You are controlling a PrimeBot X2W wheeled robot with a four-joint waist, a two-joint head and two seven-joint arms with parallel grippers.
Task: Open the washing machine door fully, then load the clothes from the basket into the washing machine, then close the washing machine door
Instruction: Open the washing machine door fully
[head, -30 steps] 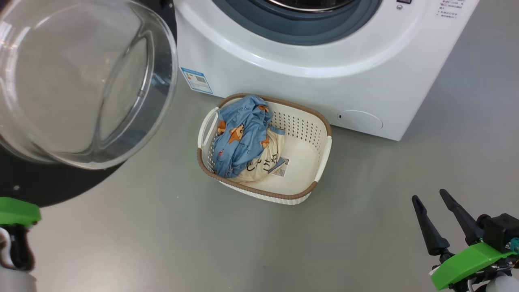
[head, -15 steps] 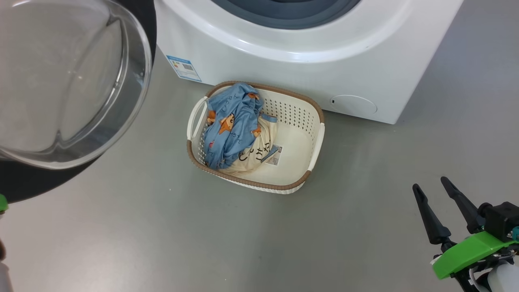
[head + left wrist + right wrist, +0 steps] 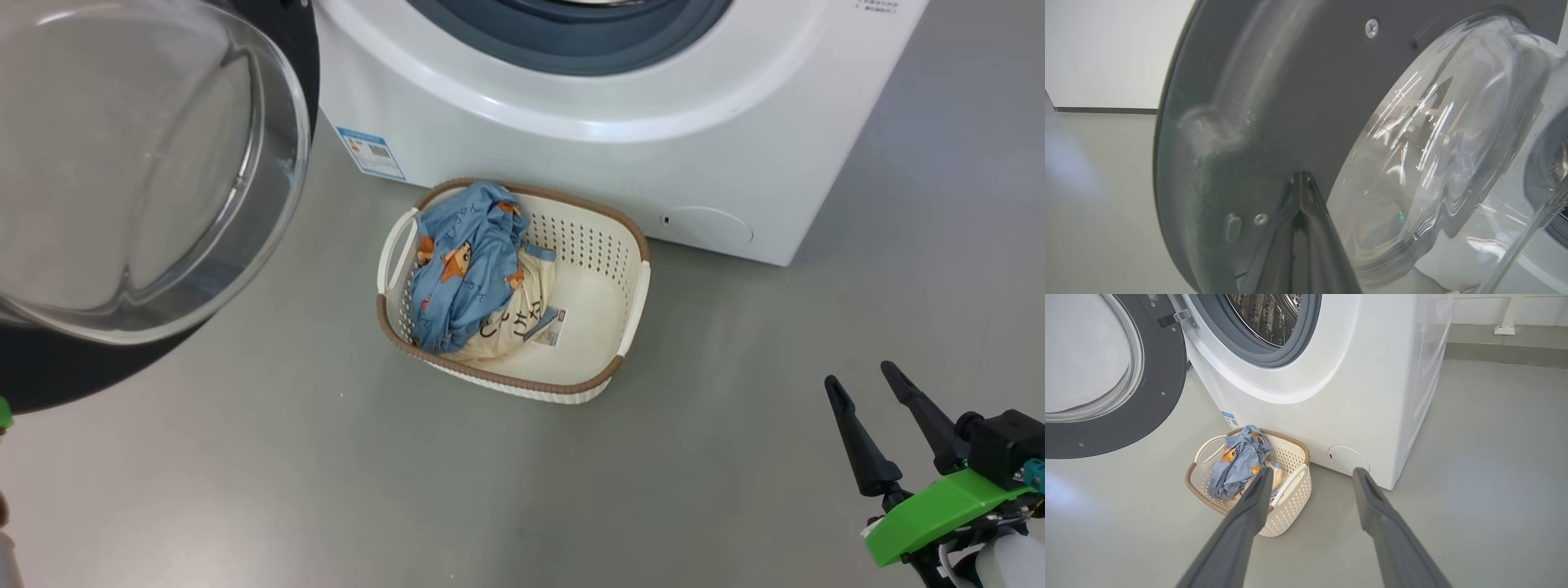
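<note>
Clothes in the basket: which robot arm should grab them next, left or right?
Probably the right. The right gripper is open and empty, pointing toward the basket with the clothes, with bare floor between. The left gripper is shut, up close to the washing machine door.

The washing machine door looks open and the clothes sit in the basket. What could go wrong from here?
1. The left hand is shut with its tip close against the washing machine door, beside the glass; a push might slip onto the glass.
2. The clothes lie bunched together at one end of the basket; the open right hand might lift only one, or drag the basket along.
</note>
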